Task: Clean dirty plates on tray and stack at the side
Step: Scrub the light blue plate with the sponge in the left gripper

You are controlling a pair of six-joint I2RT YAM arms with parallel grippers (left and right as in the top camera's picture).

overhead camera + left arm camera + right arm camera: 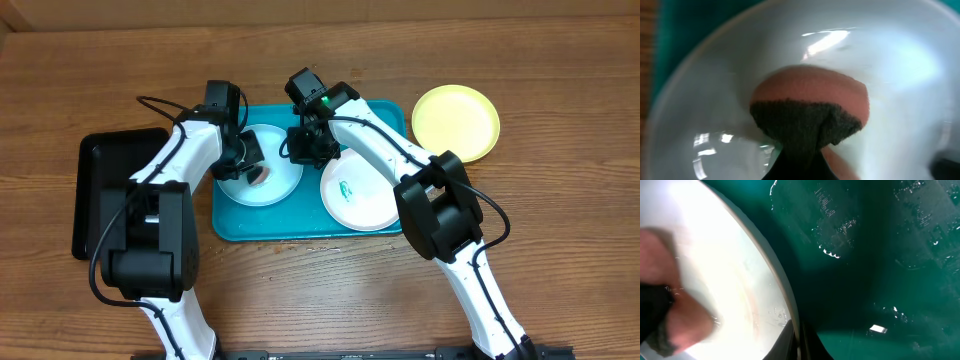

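The pale cyan plate (272, 184) lies at the left of the teal tray (385, 112). My left gripper (252, 168) is shut on a pink sponge with a dark scouring pad (810, 112) and presses it onto that plate (890, 60). My right gripper (302, 150) is shut on the plate's right rim (785, 305), one finger on each side (796, 342). The white plate (358, 192) with a green smear lies at the right of the tray. The yellow-green plate (455, 122) rests on the table, right of the tray.
A black rectangular tray (105, 190) lies on the wooden table left of the teal tray. The teal tray's floor (880, 255) shows water drops beside the held rim. Both arms reach over the tray.
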